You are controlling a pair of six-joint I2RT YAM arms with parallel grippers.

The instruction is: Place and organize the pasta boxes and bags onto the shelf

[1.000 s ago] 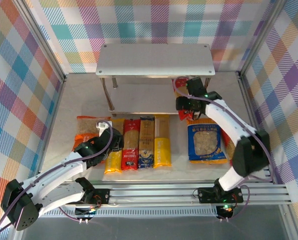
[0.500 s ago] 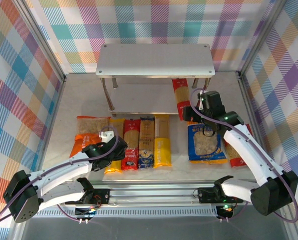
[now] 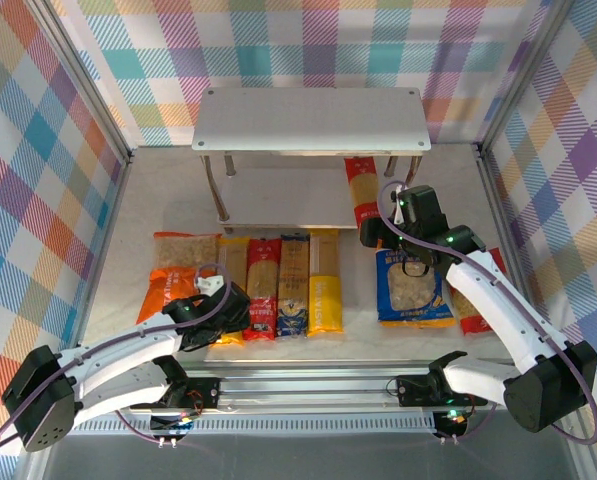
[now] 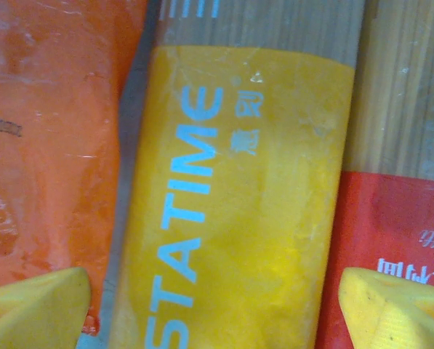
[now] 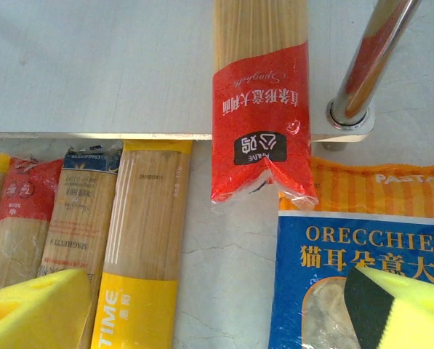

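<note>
1. Hovering over the near end of the leftmost yellow spaghetti pack (image 3: 233, 268), the left pincer (image 3: 216, 322) is standing spread. One yellow pad (image 4: 35, 305) is over the orange bag (image 3: 183, 262) and the other over the neighbouring red spaghetti pack (image 3: 262, 285). It is gripping nothing, and whether the pads are touching the wrappers cannot be told.
2. Four narrow packs are lying side by side on the worktop (image 3: 158, 200), just in front of the shelf (image 3: 308, 120). From left to right they are the leftmost yellow spaghetti pack, the neighbouring red spaghetti pack, the tan pack with a dark blue end (image 3: 293, 280) and the second yellow pack (image 3: 325, 290). The orange bag is lying against the row's left side.
3. A fifth pack, the shelved red spaghetti pack (image 3: 360, 195), is resting on the shelf's lower tier near its right end. It is just beside a steel leg (image 5: 366, 65), and its near end is hanging over the front edge.
4. The right pincer (image 3: 396, 238) is hanging just in front of that overhanging end, above the gap between the second yellow pack and the blue bag (image 3: 410, 290). Its fingers are spread wide and holding nothing.
5. The blue bag, showing pasta through a clear window, is lying flat on the worktop to the right of the row. The red bag (image 3: 468, 305) is lying at its right side, partly hidden under the right arm.
</note>
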